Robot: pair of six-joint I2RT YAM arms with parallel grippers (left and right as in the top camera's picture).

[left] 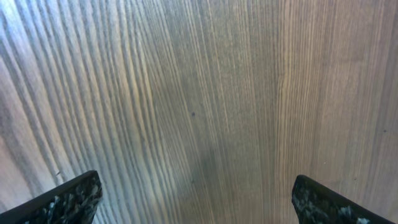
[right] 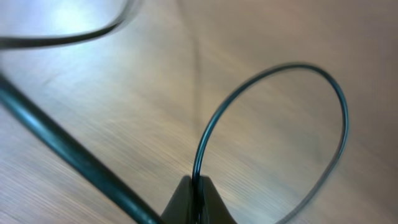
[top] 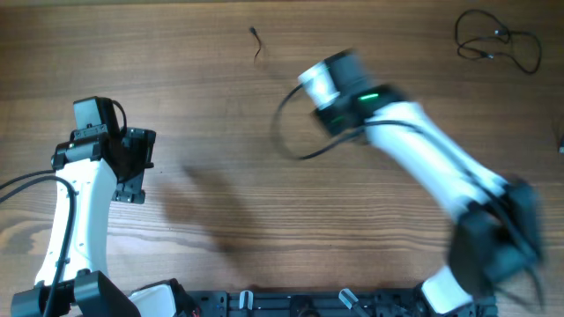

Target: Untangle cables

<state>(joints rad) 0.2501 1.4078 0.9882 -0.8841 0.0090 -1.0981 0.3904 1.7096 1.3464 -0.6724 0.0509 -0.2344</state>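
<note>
I am looking down on a wooden table (top: 264,220) with broad bare wood across the middle and along the far edge; the arm bases are crowding the near edge, cut off at the bottom of the overhead view; the left gripper (left: 196,202) is hanging over bare grain on the left side, its jaws standing fully wide and touching nothing; the right gripper (right: 196,199) is sitting over the table's centre, its jaws pressed together and pinching a thin black cable (right: 291,67), which is arching from the fingertips into a round loop above the wood; a second cable (top: 495,40) is lying in loose loops at the far right corner, well apart from both arms; a short cord piece (top: 256,42) is lying alone near the far edge; the right arm (top: 423,158) is smearing with blur overhead, hiding its fingertips; a dark loop (top: 300,156) is curving beside its wrist, and I cannot tell whether that is the pinched cable or the arm's own lead; a thick blurred cord (right: 62,152) is crossing the right wrist view's left side.
</note>
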